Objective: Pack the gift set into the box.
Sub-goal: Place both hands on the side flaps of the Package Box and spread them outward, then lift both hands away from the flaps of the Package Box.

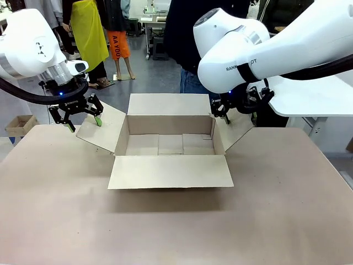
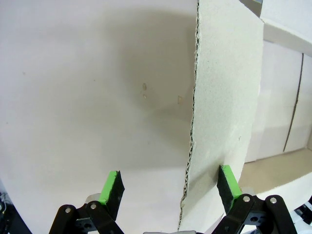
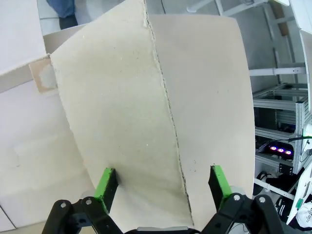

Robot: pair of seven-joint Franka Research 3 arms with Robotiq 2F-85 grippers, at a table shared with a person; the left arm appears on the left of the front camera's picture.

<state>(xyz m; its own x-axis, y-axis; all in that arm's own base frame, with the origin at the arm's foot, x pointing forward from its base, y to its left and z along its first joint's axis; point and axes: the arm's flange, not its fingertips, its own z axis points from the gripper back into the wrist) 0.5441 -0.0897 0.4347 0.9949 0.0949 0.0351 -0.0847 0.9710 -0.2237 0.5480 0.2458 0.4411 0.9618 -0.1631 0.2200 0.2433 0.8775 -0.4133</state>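
box [image 1: 171,172]: flaps folded out
left gripper [image 2: 170,180]: I see it spread over left flap [image 1: 102,131] edge
right gripper [image 3: 162,179]: spread over right flap [image 1: 236,130] edge

Light: bright, even, from overhead; your surface [image 1: 287,210] reads flat and pale.
Shadows: soft band under the box's [image 1: 171,172] near flap; broad grey patch in your left wrist view.
Sharpness: front view crisp; wrist views bow toward edges.

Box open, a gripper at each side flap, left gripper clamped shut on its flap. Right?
No: the left gripper is open, pads standing apart either side of a flap edge of the box, per the left wrist view. The rest holds.
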